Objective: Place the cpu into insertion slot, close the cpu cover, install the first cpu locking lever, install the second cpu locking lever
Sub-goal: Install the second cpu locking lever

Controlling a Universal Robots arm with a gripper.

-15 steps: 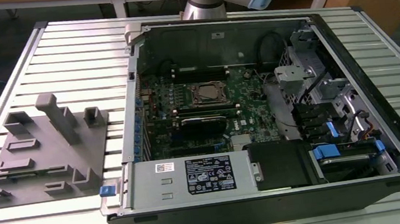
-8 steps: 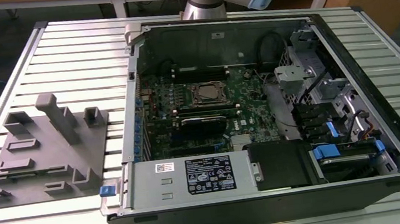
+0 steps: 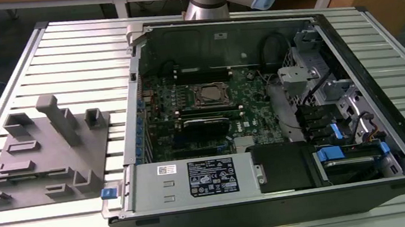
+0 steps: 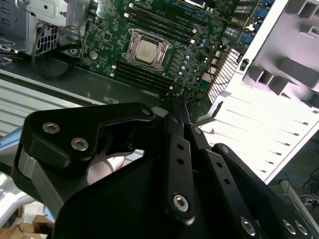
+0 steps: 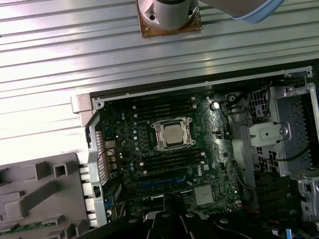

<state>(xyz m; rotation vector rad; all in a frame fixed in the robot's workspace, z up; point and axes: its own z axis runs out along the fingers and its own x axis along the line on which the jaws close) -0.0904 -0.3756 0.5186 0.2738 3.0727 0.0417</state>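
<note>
- The cpu (image 5: 172, 135) lies flat in the insertion slot (image 5: 158, 146) on the green motherboard (image 5: 219, 149), its silver-grey top facing up; in the second wrist view the same chip (image 4: 146, 49) sits squarely inside the socket.
- The cpu cover (image 5: 172, 123) lies down around the chip as a silver frame, the chip's top showing through its cut-out centre.
- In the exterior view the socket with its chip (image 3: 213, 95) is near the middle of the board, inside the open computer case (image 3: 346, 42), with long black memory slots (image 3: 203, 108) just on its near side and more on its far side.
- The gripper (image 4: 178, 115) hangs above the case, well apart from the socket and touching nothing; its black fingers (image 4: 175, 144) lie close together and hold nothing, and they are fully closed.
- A grey fixture block (image 3: 45, 158) with upright pegs and pockets rests on the ribbed metal table (image 3: 76, 53), on the exterior view's left of the case.
- The arm's base (image 3: 205, 6) stands at the far edge of the table, behind the case.
</note>
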